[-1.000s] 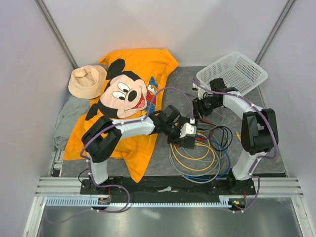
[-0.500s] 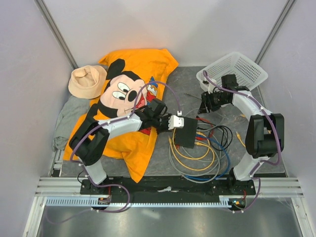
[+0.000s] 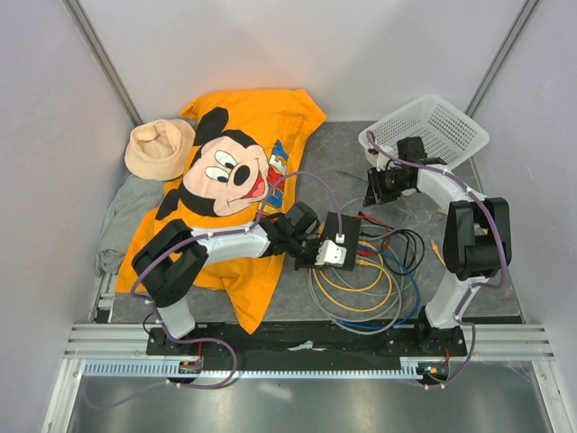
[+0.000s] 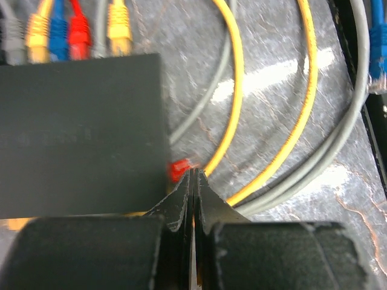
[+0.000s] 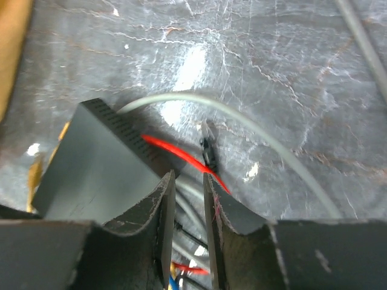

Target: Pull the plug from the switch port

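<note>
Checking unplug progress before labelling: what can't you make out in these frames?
- Top view: which switch ports are filled; too small, and the left jaws overlap it.
- Left wrist: red bit at the shut jaw tips, blurred; plug or clip unclear.
- Right wrist: where the red cable leads, hidden behind the right jaws.

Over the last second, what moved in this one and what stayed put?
The left gripper, shut, drew back off the switch toward the shirt, then came back over it. The right gripper pulled away from the switch toward the basket, jaws apart, holding nothing. Nothing was grasped or released. Switch, cables, shirt and hat stayed put.
</note>
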